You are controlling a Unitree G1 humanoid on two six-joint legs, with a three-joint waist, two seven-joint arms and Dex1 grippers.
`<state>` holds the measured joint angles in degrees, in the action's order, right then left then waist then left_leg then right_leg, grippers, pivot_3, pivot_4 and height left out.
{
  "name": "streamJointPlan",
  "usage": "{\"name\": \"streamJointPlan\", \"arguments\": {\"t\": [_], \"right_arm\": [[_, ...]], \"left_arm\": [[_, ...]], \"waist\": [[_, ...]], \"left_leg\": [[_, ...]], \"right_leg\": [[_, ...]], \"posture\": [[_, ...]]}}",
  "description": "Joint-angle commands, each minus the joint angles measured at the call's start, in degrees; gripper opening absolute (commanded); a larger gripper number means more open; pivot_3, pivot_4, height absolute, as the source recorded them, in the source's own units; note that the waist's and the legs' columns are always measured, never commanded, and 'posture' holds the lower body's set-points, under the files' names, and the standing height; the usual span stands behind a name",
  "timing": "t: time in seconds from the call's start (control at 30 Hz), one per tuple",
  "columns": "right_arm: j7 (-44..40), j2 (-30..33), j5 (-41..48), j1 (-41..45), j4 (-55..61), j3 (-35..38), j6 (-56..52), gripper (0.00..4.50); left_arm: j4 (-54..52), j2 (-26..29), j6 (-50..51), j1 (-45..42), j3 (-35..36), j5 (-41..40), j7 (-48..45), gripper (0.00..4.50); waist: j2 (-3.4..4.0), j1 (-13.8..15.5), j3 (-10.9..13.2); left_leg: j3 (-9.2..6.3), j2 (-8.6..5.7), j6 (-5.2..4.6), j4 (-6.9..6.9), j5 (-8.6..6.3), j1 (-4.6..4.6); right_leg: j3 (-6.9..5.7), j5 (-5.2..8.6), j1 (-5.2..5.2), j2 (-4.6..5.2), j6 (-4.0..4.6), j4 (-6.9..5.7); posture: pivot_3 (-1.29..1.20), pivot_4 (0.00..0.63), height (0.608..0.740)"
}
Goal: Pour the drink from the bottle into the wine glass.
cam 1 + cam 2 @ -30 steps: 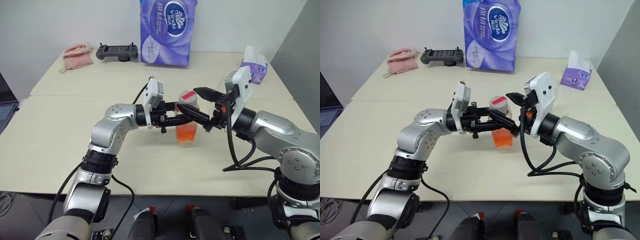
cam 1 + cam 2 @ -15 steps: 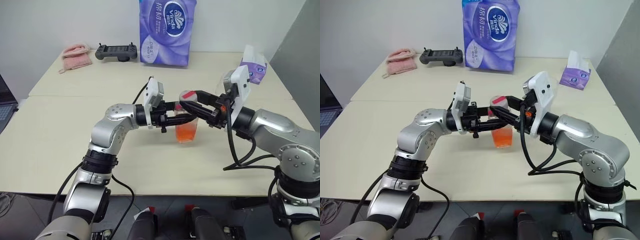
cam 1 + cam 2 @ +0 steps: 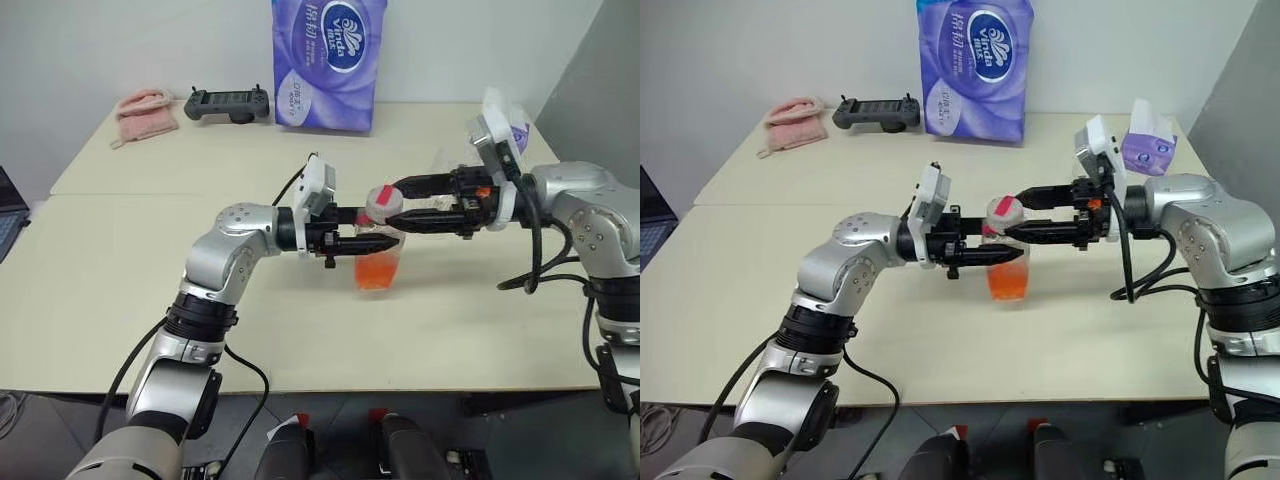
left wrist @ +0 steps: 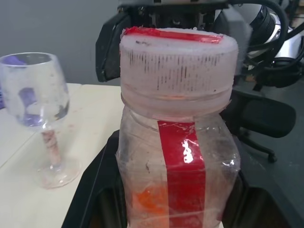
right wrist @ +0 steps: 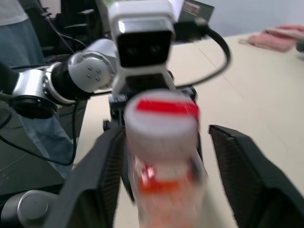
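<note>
Bottle (image 3: 378, 250): centre of the frame in the head views, upright on the beige desk (image 3: 150, 300); clear squarish body, red label strip, red-and-white cap (image 3: 380, 199) in place.
Drink (image 3: 375, 274): orange-red, lower part of the bottle.
Left gripper (image 3: 385, 243): reaching in from the left of the frame, level, clamped on the bottle's body below the cap.
Right gripper (image 3: 392, 205): reaching in from the right of the frame, near level, fingers spread, one on each side of the cap, gap visible on both sides in the right wrist view; not gripping.
Wine glass (image 4: 40, 111): clear, stemmed, upright on the desk, left of the bottle in the left wrist view; faintly visible in the left eye view behind the right gripper, right of centre.
Large purple tissue pack (image 3: 326, 62): top centre, standing at the desk's far edge.
Black game controller (image 3: 228, 102): upper left, just left of the pack.
Pink cloth (image 3: 143, 110): upper left, left of the controller.
Small purple tissue box (image 3: 1149, 146): upper right, behind the right arm.
</note>
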<state>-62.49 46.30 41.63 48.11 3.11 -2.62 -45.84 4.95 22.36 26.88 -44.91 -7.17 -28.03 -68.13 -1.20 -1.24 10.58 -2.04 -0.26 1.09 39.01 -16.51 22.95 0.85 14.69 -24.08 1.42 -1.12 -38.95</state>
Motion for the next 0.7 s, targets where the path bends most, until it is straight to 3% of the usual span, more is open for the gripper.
{"name": "streamJointPlan", "arguments": {"t": [0.03,0.23,0.4,0.7], "right_arm": [[8.0,0.7,4.7,-4.1,8.0,9.3,-6.1,4.49],[30.2,-8.2,14.4,-11.8,28.2,16.7,-14.2,4.49],[44.1,-16.7,12.2,-10.8,34.5,11.6,-14.2,4.49],[49.6,-20.9,4.2,-9.4,32.3,6.4,-10.1,4.49]], "left_arm": [[-2.0,0.2,-1.3,0.0,1.7,-1.0,0.2,1.94],[-1.5,-0.2,-1.6,0.0,2.1,-0.6,1.1,1.94],[-0.6,-0.2,-2.1,-0.4,1.9,-0.3,1.1,1.94],[-0.3,-0.9,-2.4,-1.2,1.4,-0.2,1.3,1.94]], "waist": [[0.0,0.3,0.0],[0.0,0.1,0.0],[0.01,-0.2,0.0],[0.01,-0.2,0.0]], "left_leg": [[-0.01,0.0,0.0,0.0,0.0,0.0],[-0.05,0.09,0.01,-0.01,0.01,-0.03],[-0.07,0.06,0.02,-0.02,0.01,-0.03],[-0.06,0.0,0.02,-0.01,0.01,-0.02]], "right_leg": [[0.01,0.0,0.0,0.0,0.0,0.0],[0.05,0.0,0.0,0.0,0.0,-0.06],[0.01,0.0,0.0,-0.07,0.0,-0.07],[0.01,0.0,0.01,-0.07,0.0,-0.05]], "posture": [[0.0,0.15,0.74],[0.0,0.15,0.74],[0.0,0.15,0.74],[0.0,0.15,0.74]]}}
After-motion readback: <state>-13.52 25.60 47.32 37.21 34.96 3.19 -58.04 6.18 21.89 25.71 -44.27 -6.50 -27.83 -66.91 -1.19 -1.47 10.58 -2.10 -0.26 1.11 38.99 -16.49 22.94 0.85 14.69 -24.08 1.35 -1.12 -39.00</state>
